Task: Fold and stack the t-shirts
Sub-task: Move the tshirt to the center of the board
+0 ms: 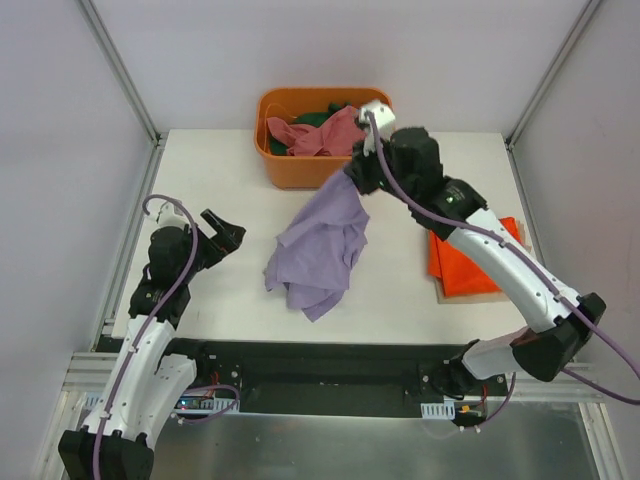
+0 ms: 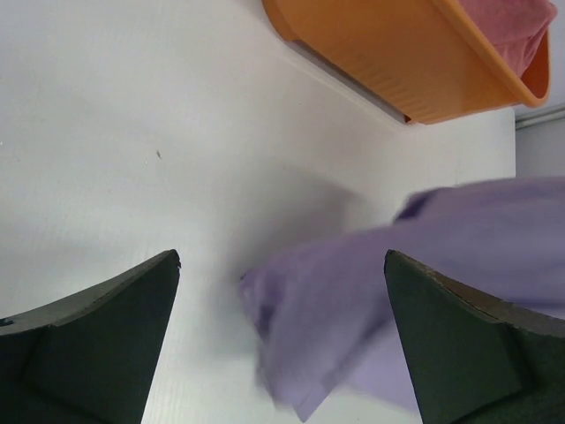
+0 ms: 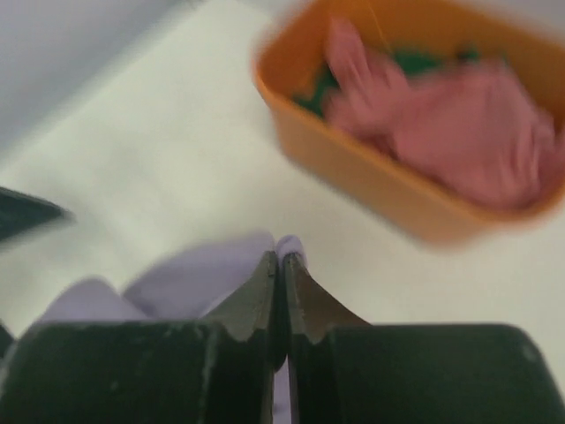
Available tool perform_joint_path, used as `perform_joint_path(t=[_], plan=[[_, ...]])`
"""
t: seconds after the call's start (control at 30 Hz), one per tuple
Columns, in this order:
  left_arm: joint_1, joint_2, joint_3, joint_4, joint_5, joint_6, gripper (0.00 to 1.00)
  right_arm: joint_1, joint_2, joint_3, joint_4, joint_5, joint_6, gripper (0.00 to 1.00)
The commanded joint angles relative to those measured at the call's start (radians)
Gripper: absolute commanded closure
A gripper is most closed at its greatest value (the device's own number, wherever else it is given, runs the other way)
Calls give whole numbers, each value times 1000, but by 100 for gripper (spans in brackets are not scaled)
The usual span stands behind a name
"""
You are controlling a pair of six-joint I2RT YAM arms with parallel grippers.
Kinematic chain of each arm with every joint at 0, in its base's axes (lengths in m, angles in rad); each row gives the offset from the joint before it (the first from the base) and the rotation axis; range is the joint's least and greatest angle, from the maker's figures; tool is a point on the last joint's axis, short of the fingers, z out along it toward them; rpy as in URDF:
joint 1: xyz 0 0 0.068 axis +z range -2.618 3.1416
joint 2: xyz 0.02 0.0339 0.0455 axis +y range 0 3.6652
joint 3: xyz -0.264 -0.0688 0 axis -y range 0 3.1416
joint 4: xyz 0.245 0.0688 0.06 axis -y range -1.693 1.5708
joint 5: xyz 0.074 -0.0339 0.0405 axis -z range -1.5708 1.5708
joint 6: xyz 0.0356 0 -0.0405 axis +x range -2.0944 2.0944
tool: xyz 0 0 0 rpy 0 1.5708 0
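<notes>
Arm bases are closest to me, bottom edge of the top view. Left arm [image 1: 150, 330] reaches up the left side. Right arm [image 1: 500, 260] stretches diagonally toward the far centre.

White table [image 1: 220, 180] carries everything.

Lavender t-shirt [image 1: 325, 245] is mid-table, unfolded and crumpled. Its upper end is lifted and hangs from the right claw, just in front of the tub's near wall. Its lower end is bunched on the table.

Orange plastic tub [image 1: 290, 170] sits at the far edge, centre. It holds a dusty pink t-shirt [image 1: 325, 135] heaped on top, with a dark green t-shirt [image 1: 315, 118] showing behind and under it. Neither is folded.

Orange-red t-shirt [image 1: 465, 265] lies flat on the right side of the table, partly under the right arm. It looks folded, with square edges. It's well apart from the lavender one.

Right claw [image 3: 281, 258]: the wrist view shows the fingers pressed together with lavender cloth pinched at the tips. It has hold of the lavender t-shirt near the tub's front wall.

Left claw [image 1: 230, 230]: jaws spread fully wide, nothing between them. It hovers over bare table on the left and points toward the lavender t-shirt. In the left wrist view the shirt's edge shows between the fingers, but they are not touching it.
</notes>
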Motion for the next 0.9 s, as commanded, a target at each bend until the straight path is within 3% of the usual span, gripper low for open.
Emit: perform_joint_path(t=[0.0,0.07,0.13,0.27,0.4,0.63,0.87], plan=[[8,35,-22,-17,10,-20,1,-169,-164,-460,86,112,203,86],[8,67,-29,-17,25,-23,1,-240,-204,-646,99,118,272,64],[8,108,-32,-17,52,-18,1,-271,-221,-714,52,125,300,37],[8,197,-34,-11,91,-29,1,-207,-245,-731,30,179,187,16],[8,291,-23,49,155,-23,1,-86,-195,-708,80,149,-2,8],[6,473,6,167,330,-26,1,2,83,-549,105,-26,-166,8],[5,618,12,236,393,-40,14,25,367,-357,123,-100,-146,12]])
